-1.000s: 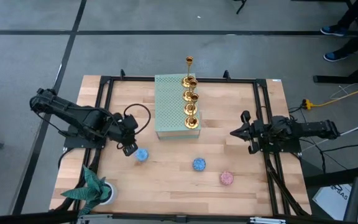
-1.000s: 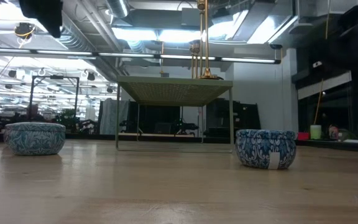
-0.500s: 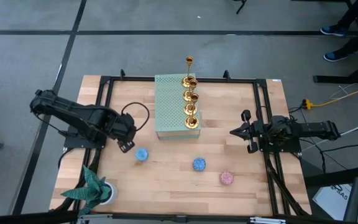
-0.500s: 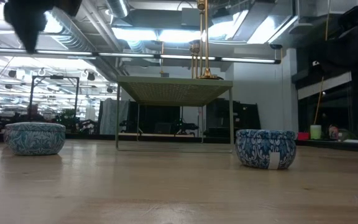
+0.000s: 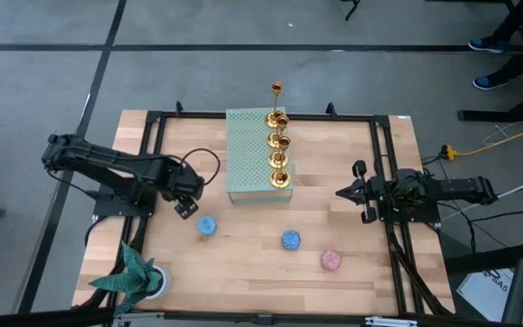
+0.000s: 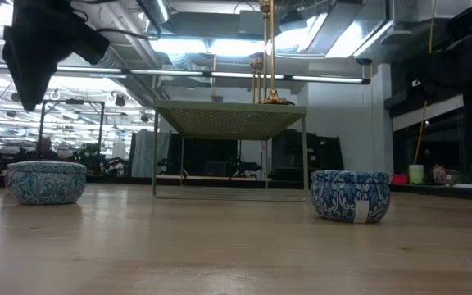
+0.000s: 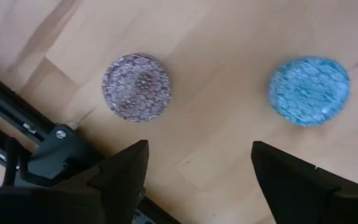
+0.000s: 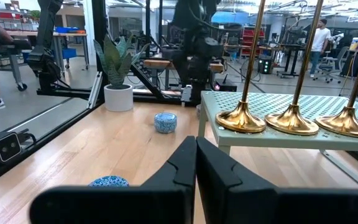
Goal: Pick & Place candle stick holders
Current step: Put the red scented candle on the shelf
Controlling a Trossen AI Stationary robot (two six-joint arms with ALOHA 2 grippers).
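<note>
High view: the wooden table (image 5: pixel 243 263) carries a pale green perforated stand (image 5: pixel 248 154) at its far middle; the candle stick holders (image 5: pixel 279 145), shiny gold, stand in a row along the stand's right edge, four of them, the farthest one on the stand's back part; none of them is held by either arm. The left gripper (image 5: pixel 187 193) hangs over the left part of the table, just left of the stand and near a light blue disc (image 5: pixel 207 226); in the left wrist view its two dark fingers (image 7: pixel 126 174) stand well apart with bare wood between them, so it is open and empty; that view also looks down on a pink speckled disc (image 7: pixel 136 86) and a blue disc (image 7: pixel 309 91) lying apart on the wood. The right gripper (image 5: pixel 345 193) rests at the right side of the table, pointing toward the stand; in the right wrist view its fingers (image 8: pixel 185 165) are pressed together with nothing between them, so it is closed and empty; beyond them the flared gold bases sit side by side on the stand's top. A potted green plant (image 5: pixel 134 275) stands at the near left corner of the table.
</note>
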